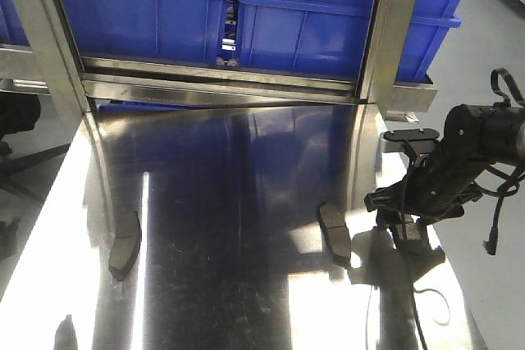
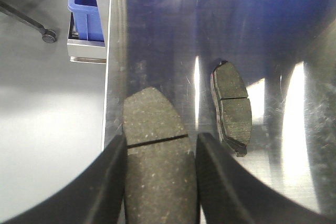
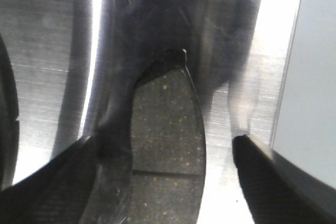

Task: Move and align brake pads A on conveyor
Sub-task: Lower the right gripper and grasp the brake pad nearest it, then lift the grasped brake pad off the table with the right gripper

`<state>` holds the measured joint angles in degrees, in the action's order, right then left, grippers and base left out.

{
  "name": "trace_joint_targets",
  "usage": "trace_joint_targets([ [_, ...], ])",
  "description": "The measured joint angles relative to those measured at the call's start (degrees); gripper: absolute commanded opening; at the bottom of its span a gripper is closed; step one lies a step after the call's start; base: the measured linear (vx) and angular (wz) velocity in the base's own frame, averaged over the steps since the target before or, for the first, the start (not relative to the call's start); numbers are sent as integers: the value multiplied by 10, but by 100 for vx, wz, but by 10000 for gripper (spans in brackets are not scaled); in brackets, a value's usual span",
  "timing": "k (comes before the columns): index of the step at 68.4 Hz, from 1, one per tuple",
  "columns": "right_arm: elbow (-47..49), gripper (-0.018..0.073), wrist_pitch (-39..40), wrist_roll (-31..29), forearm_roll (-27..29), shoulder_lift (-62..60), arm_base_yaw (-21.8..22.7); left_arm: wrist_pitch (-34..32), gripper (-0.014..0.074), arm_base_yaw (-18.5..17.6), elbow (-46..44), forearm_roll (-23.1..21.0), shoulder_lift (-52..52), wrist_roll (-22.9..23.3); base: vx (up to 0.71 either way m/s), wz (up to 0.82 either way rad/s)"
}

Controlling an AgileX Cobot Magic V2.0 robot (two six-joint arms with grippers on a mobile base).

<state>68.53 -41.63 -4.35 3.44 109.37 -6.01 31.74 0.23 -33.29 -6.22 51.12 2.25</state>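
In the left wrist view my left gripper (image 2: 160, 139) is shut on a dark grey brake pad (image 2: 152, 114), with both black fingers pressed against its long sides, near the left edge of the steel conveyor. A second brake pad (image 2: 232, 108) lies on the steel just to its right. In the right wrist view my right gripper (image 3: 164, 140) stands open astride another brake pad (image 3: 168, 114) that lies flat, with a gap to the right finger (image 3: 273, 182). The front view shows two pads (image 1: 123, 247) (image 1: 335, 234) and my right gripper (image 1: 406, 231) low near the right edge. The conveyor is in view.
The shiny steel conveyor (image 1: 238, 202) carries all the pads but the one held up in my left gripper. Blue plastic bins (image 1: 303, 14) stand on a shelf behind it, between steel posts (image 1: 385, 30). Grey floor lies past both conveyor edges, with an office chair base (image 2: 31, 9) to the left.
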Motion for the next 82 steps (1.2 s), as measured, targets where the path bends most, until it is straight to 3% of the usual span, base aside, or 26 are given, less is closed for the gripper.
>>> trace_joint_targets([
  [11,0,333,-4,0,0,0,0,0,177,0,0,0,0,0,0,0],
  [27,0,-15,-12,-3,0,0,0,0,177,0,0,0,0,0,0,0],
  [50,0,-10,-16,-15,0,-11,0,0,177,0,0,0,0,0,0,0],
  [82,-27,-10,-6,-16,14,-124,0,0,177,0,0,0,0,0,0,0],
])
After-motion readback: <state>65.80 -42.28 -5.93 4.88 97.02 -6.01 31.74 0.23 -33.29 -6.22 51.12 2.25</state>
